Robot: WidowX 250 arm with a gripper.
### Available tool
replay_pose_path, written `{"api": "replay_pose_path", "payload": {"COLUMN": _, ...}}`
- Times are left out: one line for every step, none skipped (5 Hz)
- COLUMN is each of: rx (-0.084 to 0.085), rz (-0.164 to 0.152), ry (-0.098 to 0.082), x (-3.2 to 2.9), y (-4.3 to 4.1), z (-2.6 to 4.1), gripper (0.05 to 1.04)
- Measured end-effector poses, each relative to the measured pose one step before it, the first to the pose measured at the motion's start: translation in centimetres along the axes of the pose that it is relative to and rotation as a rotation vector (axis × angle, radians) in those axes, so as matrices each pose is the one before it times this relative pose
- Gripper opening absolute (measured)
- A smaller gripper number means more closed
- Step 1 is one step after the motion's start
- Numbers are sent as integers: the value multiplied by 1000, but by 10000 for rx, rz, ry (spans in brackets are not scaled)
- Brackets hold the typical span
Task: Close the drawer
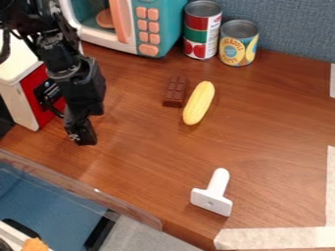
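Note:
The gripper hangs low over the left part of the wooden table, pointing down. Just behind and left of it stands a white box with a red front, partly covered by the arm. This looks like the drawer unit, but how far its drawer stands out cannot be told. Whether the gripper touches the unit is unclear too.
A toy microwave and two cans stand at the back. A chocolate bar and a corn cob lie mid-table, a white T-shaped tool nearer the front. A clear-walled bin sits lower left.

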State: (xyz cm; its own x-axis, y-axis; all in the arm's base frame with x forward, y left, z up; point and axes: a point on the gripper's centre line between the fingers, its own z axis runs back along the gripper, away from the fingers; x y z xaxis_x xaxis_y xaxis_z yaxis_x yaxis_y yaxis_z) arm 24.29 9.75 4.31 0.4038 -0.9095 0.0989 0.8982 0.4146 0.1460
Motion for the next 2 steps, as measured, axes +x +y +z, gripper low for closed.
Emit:
{"api": "replay_pose_path", "payload": {"rx": 104, "rz": -195, "ry": -94, "x": 1634, "y": -937, "z": 751, "gripper": 1000}}
{"api": "replay_pose_path", "payload": {"rx": 206, "rz": 782, "ry": -62, "x": 2548, "y": -1503, "z": 1902, "gripper": 1000}}
